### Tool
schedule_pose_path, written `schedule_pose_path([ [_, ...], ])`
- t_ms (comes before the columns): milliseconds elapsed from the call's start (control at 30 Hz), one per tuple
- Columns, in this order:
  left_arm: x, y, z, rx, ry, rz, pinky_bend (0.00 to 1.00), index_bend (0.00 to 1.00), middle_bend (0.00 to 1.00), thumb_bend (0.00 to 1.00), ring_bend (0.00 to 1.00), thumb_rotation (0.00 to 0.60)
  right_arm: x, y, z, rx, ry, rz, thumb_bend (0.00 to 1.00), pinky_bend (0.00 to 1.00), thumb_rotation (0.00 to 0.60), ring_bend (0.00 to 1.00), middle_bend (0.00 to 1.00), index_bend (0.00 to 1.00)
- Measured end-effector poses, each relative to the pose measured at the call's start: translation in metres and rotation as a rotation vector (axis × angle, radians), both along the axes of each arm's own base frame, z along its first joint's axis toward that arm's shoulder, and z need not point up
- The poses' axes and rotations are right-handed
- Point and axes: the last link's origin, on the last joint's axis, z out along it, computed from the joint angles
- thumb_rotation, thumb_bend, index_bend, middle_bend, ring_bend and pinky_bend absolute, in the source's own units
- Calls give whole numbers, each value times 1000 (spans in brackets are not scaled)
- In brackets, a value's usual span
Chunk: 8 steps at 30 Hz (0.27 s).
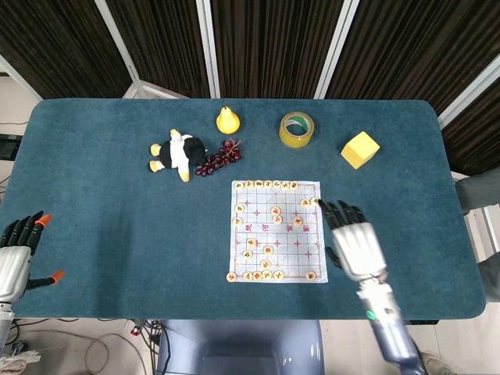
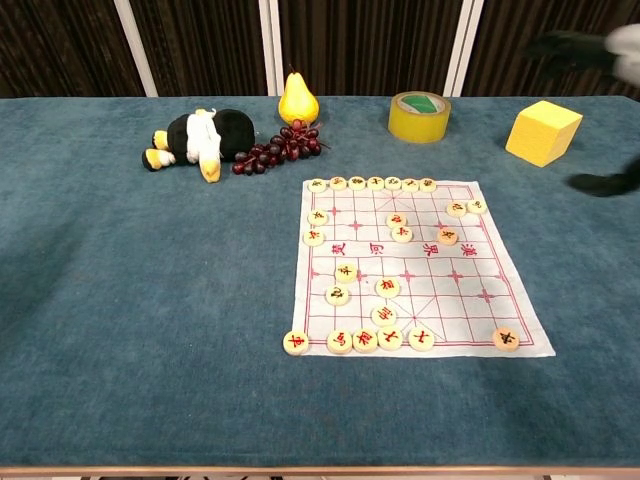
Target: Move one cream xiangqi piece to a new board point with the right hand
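The paper xiangqi board (image 1: 301, 246) lies at the table's middle front, with several cream pieces (image 1: 275, 211) on its points. In the chest view the board (image 2: 440, 280) shows the pieces (image 2: 402, 234) clustered along the far row, the left files and the near row. My right hand (image 1: 355, 244) hovers just off the board's right edge, fingers spread and holding nothing. The chest view catches it only as a blur (image 2: 615, 45) at the top right corner. My left hand (image 1: 16, 250) hovers at the far left front edge, fingers apart and empty.
Behind the board lie a penguin plush (image 1: 178, 152), dark grapes (image 1: 221, 158), a yellow pear (image 1: 227, 120), a yellow tape roll (image 1: 297, 129) and a yellow cube (image 1: 360, 149). Blue cloth covers the table (image 1: 101, 211).
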Motion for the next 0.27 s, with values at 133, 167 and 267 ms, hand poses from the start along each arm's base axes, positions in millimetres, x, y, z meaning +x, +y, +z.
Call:
schedule_pose_path([
  [133, 1, -1, 1, 0, 11, -12, 2, 0, 0, 0, 0, 600, -35, 28, 29, -43, 18, -22, 295, 0, 600, 0, 0, 0],
  [167, 2, -2, 1, -2, 16, -18, 1, 0, 0, 0, 0, 600, -43, 34, 34, -53, 18, -25, 295, 0, 600, 0, 0, 0],
  [267, 3, -2, 2, -3, 24, -29, 0, 0, 0, 0, 0, 600, -67, 49, 46, -83, 28, -30, 295, 0, 600, 0, 0, 0],
])
